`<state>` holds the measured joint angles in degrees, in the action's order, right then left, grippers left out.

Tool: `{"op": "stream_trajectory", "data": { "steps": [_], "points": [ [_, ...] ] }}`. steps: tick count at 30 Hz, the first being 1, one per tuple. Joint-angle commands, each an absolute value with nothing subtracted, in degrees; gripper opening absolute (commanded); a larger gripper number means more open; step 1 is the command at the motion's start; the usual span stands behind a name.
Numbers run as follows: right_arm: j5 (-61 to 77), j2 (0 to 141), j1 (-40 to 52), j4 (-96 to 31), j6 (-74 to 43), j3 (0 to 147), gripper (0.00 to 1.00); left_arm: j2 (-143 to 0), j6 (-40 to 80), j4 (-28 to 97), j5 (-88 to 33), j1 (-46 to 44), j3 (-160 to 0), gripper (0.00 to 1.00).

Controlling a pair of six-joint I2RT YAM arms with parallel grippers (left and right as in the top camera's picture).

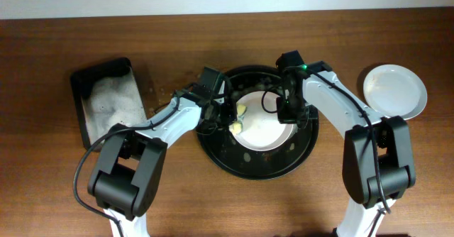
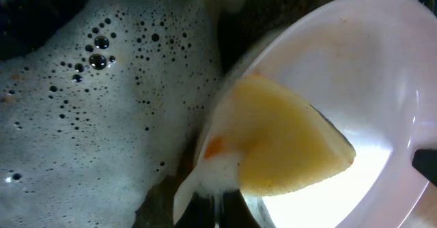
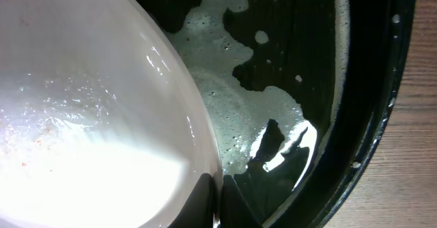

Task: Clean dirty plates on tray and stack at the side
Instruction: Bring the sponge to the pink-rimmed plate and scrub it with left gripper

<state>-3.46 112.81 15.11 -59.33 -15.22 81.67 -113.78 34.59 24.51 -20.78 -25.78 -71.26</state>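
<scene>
A white dirty plate (image 1: 266,127) lies tilted in the round black tray (image 1: 257,167) of soapy water. My left gripper (image 1: 228,115) is shut on a yellow sponge (image 1: 239,118) and presses it on the plate's left side; the sponge (image 2: 287,143) is in the middle of the left wrist view, on the plate (image 2: 382,84). My right gripper (image 1: 289,111) is shut on the plate's right rim; in the right wrist view its fingers (image 3: 217,204) pinch the rim of the plate (image 3: 89,119). A clean white plate (image 1: 395,90) lies on the table at the right.
A black rectangular tub (image 1: 108,98) with foam stands at the left on the wooden table. Foam (image 2: 89,119) and water (image 3: 232,71) cover the tray bottom. The tray's raised rim (image 3: 382,119) runs beside the right gripper.
</scene>
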Motion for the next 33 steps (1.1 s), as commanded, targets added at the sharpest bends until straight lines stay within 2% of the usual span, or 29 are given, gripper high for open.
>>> {"op": "stream_trajectory", "data": {
  "steps": [1,6,9,11,17,21,25,26,28,29,33],
  "points": [
    [-6.31,111.59,14.72,-59.96,-15.55,82.37,0.04,-114.08,29.02,28.21,-16.75,-24.23,-75.07,0.00],
    [-6.26,111.59,14.72,-60.18,-15.55,82.37,0.04,-114.30,27.75,31.55,-18.13,-27.75,-80.93,0.00],
    [-4.67,111.59,14.72,-59.11,-16.03,82.35,0.09,-117.60,28.99,31.70,-17.96,-32.56,-80.60,0.00],
    [-4.51,111.59,14.72,-59.11,-16.86,82.32,0.04,-119.72,30.41,32.25,-18.02,-33.93,-80.60,0.00],
    [-4.38,111.79,14.11,-59.16,-16.88,82.28,0.05,-120.79,30.30,35.22,-18.22,-30.50,-80.64,0.00],
    [1.74,112.95,11.70,-56.66,-16.80,79.77,0.24,-120.75,29.91,35.73,-18.26,-28.32,-80.84,0.00],
    [8.23,114.69,10.83,-51.88,-15.16,76.93,0.26,-120.75,29.89,35.40,-20.05,-28.75,-81.43,0.00],
    [8.19,114.89,10.83,-51.00,-15.53,75.99,0.25,-120.75,29.89,35.44,-20.40,-28.75,-81.87,0.00],
    [7.11,114.93,10.83,-49.52,-15.92,74.15,0.10,-120.75,29.89,35.44,-20.40,-28.75,-82.78,0.00],
    [5.04,114.93,10.83,-49.12,-17.41,73.19,0.06,-120.75,29.89,35.68,-20.38,-28.75,-83.29,0.00],
    [2.28,114.93,10.81,-47.81,-18.13,70.76,0.04,-120.75,26.33,38.28,-19.64,-28.32,-85.84,0.00]
  ]
}}
